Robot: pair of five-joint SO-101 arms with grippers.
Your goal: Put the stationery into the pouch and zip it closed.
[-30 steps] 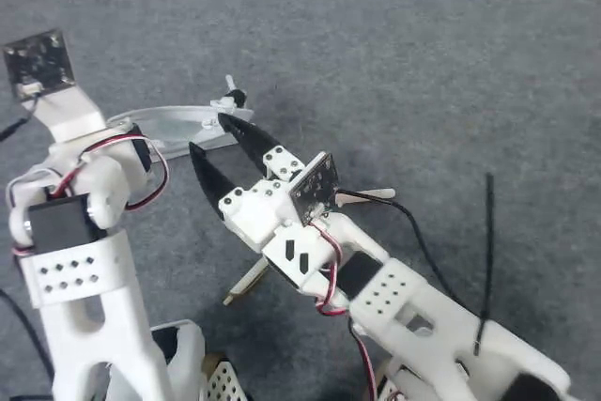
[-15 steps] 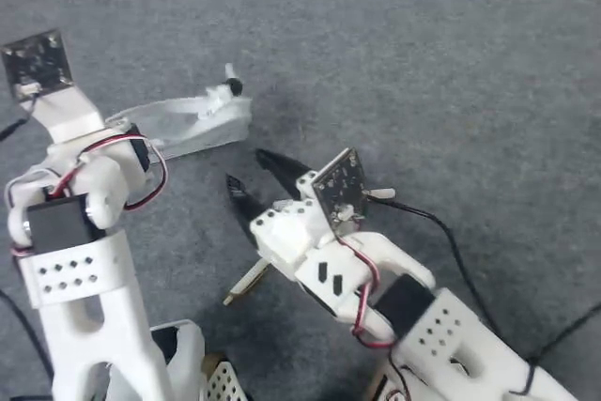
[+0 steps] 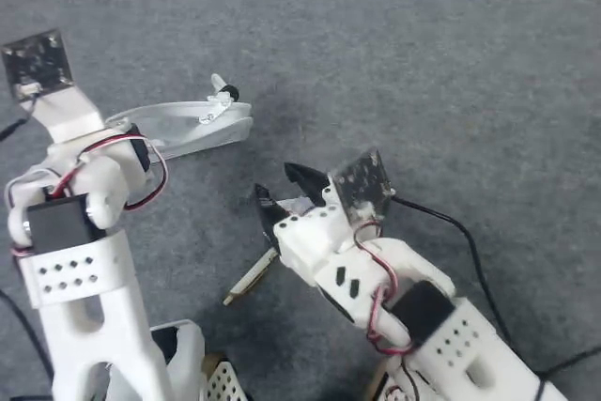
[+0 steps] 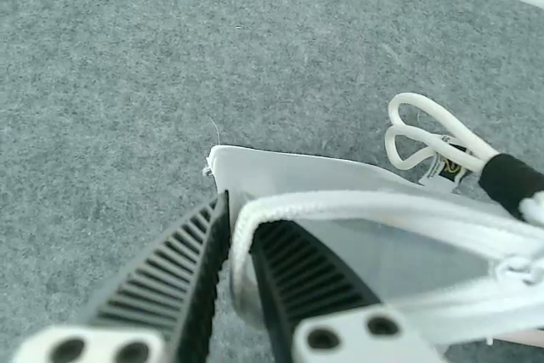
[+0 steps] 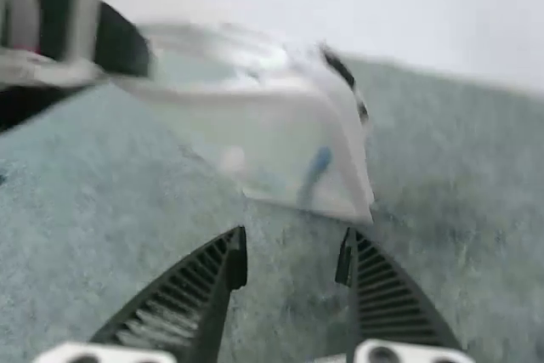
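The left gripper (image 4: pixel 234 210) is clamped on the rim of the clear pouch (image 4: pixel 365 240), with the zipper pull (image 3: pixel 223 93) at the end far from it. The right gripper (image 3: pixel 279 187), fingers apart and empty, faces the pouch ahead of it. A pencil-like wooden stick (image 3: pixel 249 279) lies just behind its tips, beside the wrist, with its long axis crosswise to the arm. The right arm is the nearer one.
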